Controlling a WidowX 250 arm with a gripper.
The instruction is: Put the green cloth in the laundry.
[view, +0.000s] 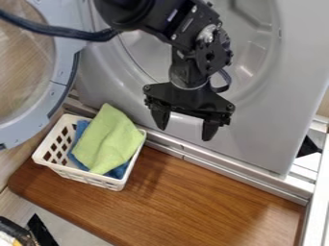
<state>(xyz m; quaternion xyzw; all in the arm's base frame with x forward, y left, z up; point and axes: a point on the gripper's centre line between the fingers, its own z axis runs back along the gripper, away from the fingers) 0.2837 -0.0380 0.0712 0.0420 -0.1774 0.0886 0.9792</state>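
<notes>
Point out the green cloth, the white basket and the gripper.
Green cloth (pixel 109 139): camera view, middle of its visible face.
White basket (pixel 41 156): camera view, rim at its left corner.
Gripper (pixel 184 134): camera view, midway between its fingertips.

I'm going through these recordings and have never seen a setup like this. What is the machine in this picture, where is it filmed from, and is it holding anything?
The black machine is a robot arm, coming in from the top edge. At its end hangs a two-finger gripper, fingers apart and holding nothing. There is one picture, from a fixed camera looking down at a slant.

Behind the arm is a grey front-loading appliance, its round door swung open to the left of the picture. In front is a brown wooden board. On it sits a white basket with a green cloth lying over a blue cloth.
</notes>
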